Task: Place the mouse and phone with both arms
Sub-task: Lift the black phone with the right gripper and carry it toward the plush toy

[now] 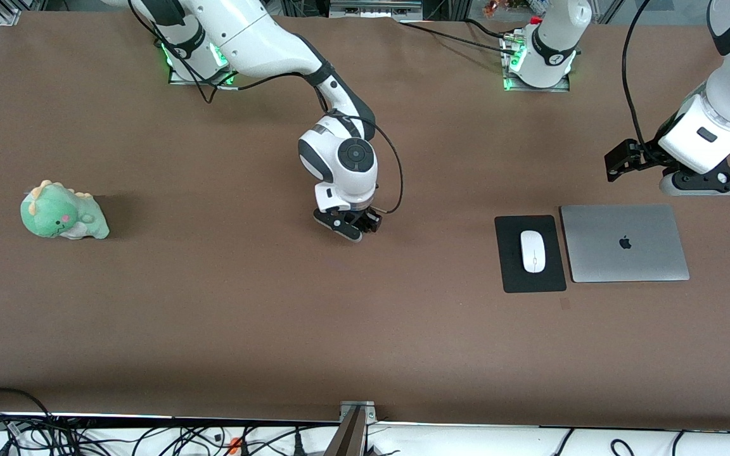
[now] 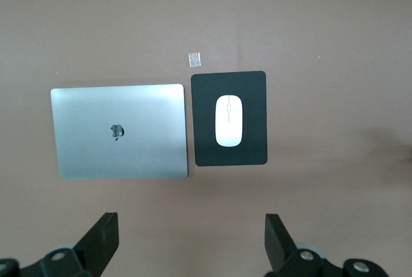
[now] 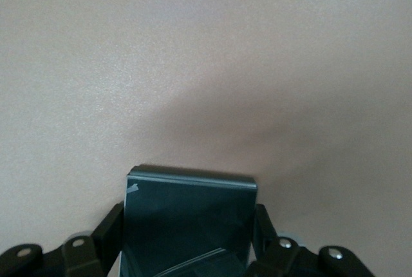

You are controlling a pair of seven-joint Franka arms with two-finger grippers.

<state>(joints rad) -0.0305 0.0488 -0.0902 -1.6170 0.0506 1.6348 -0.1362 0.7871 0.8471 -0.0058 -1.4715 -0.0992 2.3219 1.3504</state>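
Observation:
The black phone [image 3: 190, 225] stands between the fingers of my right gripper [image 3: 190, 251], which is closing on its two long sides. That gripper [image 1: 355, 229] is low over the middle of the table, and in the front view it hides the phone. The white mouse [image 1: 533, 251] [image 2: 228, 120] lies on a black mouse pad [image 1: 511, 272] [image 2: 251, 148] toward the left arm's end of the table. My left gripper [image 2: 192, 238] hangs open and empty, high over the table beside the pad and the laptop [image 1: 717, 183].
A closed silver laptop [image 1: 623, 242] [image 2: 119, 131] lies beside the mouse pad. A green plush dinosaur [image 1: 64, 212] sits toward the right arm's end of the table. A small square mark [image 2: 194, 60] is on the table just by the pad.

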